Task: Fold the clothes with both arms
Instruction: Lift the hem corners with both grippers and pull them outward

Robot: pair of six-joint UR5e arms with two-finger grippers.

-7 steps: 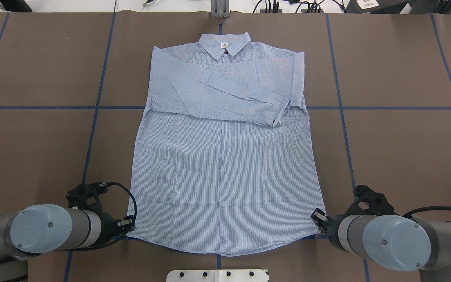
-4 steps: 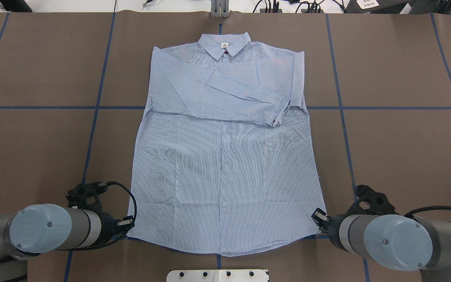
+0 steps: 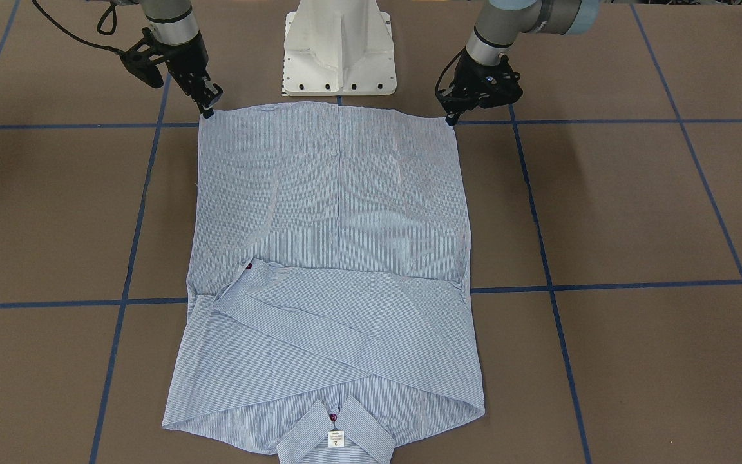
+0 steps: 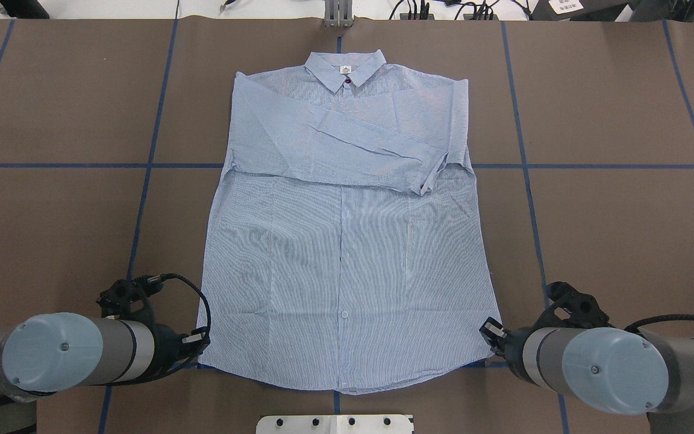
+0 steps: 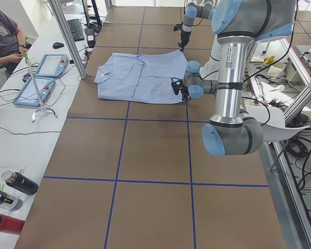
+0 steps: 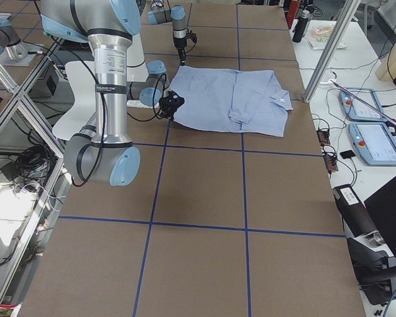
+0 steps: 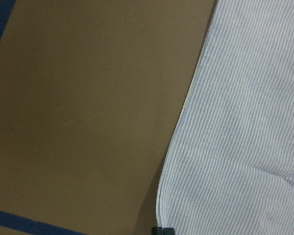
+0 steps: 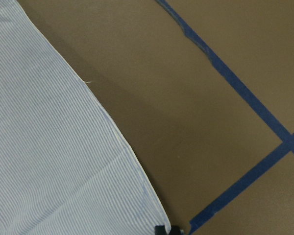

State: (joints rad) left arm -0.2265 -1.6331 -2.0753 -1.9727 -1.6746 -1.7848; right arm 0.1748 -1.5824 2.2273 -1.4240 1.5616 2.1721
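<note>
From the front, the shirt (image 3: 339,212) lies flat on the brown table (image 3: 635,212), its collar (image 3: 335,428) at the bottom edge, its sleeves folded across the chest and its hem at the top, just below the white base (image 3: 339,51). The right gripper (image 3: 207,108), upper left, has its fingers drawn together on one hem corner. The left gripper (image 3: 451,117), upper right, is pinched the same way on the other corner. From overhead the shirt (image 4: 347,241) fills the centre with its collar at the top, and the left gripper (image 4: 197,346) and right gripper (image 4: 490,334) meet its lower corners. In the left side view the shirt (image 5: 140,78) sits in the upper middle, with the near arm's gripper (image 5: 177,88) at its closest corner. The right side view shows the shirt (image 6: 231,99) likewise. In the left wrist view, striped cloth (image 7: 245,147) fills the right half and its edge runs down to a black fingertip (image 7: 161,230) at the bottom. In the right wrist view the cloth (image 8: 49,161) fills the lower left, beside blue tape (image 8: 245,93)
</note>
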